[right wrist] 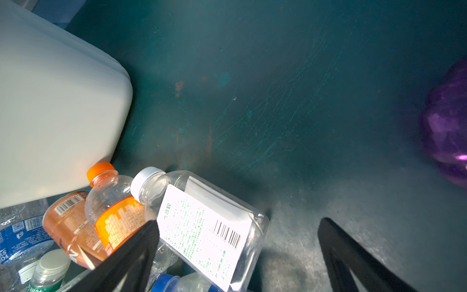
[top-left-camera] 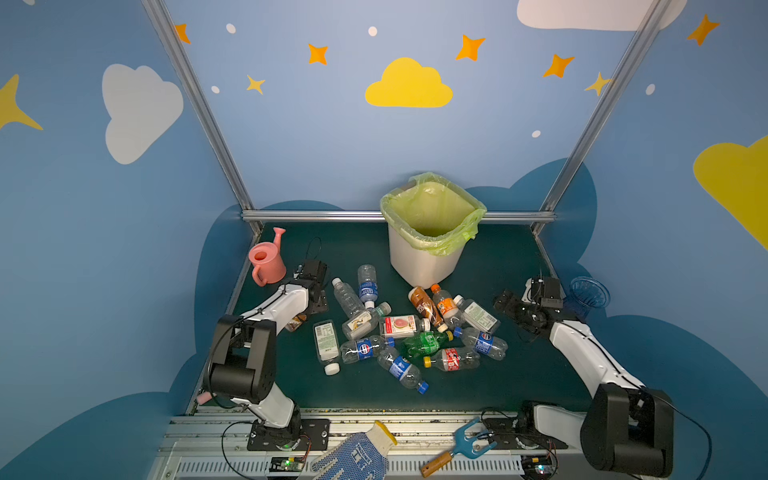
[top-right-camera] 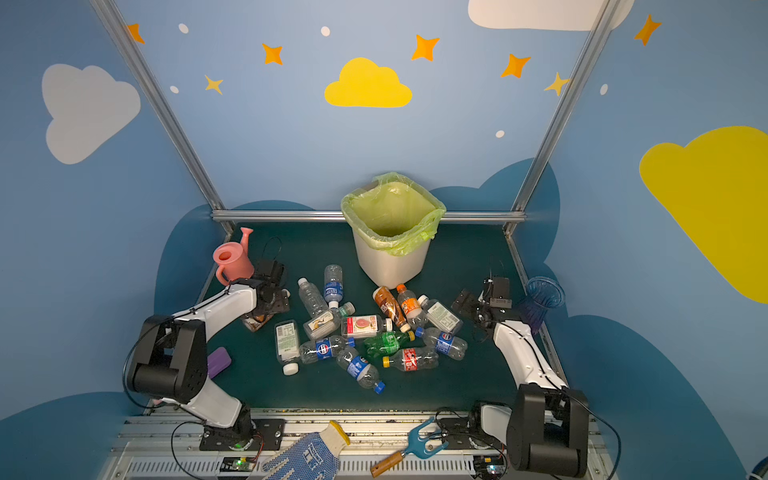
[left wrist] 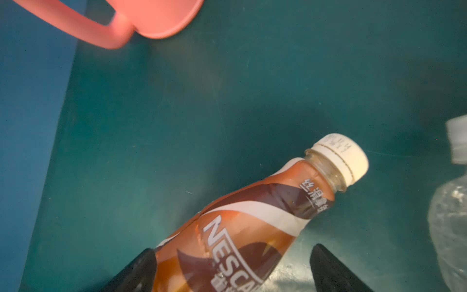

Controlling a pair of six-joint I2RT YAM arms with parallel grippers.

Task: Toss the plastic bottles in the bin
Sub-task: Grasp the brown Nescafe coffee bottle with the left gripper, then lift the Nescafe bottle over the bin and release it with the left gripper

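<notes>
On the metal rail at the near edge lie a white knitted glove with blue dots (top-left-camera: 357, 453) and a blue plastic garden fork with a wooden handle (top-left-camera: 467, 446). Beyond them, in the middle of the dark green counter (top-left-camera: 519, 382), the small plastic bottles (top-left-camera: 415, 336) lie on their sides in a loose heap. Most are clear with blue, red, orange or white labels, and one is green. All of them are outside the bin.

Left of the heap, the left gripper (left wrist: 233, 249) hangs over a brown-labelled coffee bottle with a cream cap (left wrist: 240, 222), which lies flat, apart from the rest. The jaws are open and straddle its body; one finger is at its side, the other stands clear. Just beyond is a pink plastic watering can (top-left-camera: 266, 259).

Right of the heap, the right gripper (right wrist: 240, 222) is spread wide and holds nothing. One finger is by a clear squarish bottle with a white printed label (right wrist: 207, 227); whether it touches cannot be told. The other is over bare counter. Behind that arm stands a blue-purple ribbed vase (top-left-camera: 588, 295).

Farthest back, the white squarish plastic bin lined with a yellow-green bag (top-left-camera: 424, 266) stands upright, with the nearest bottles right at its base.
</notes>
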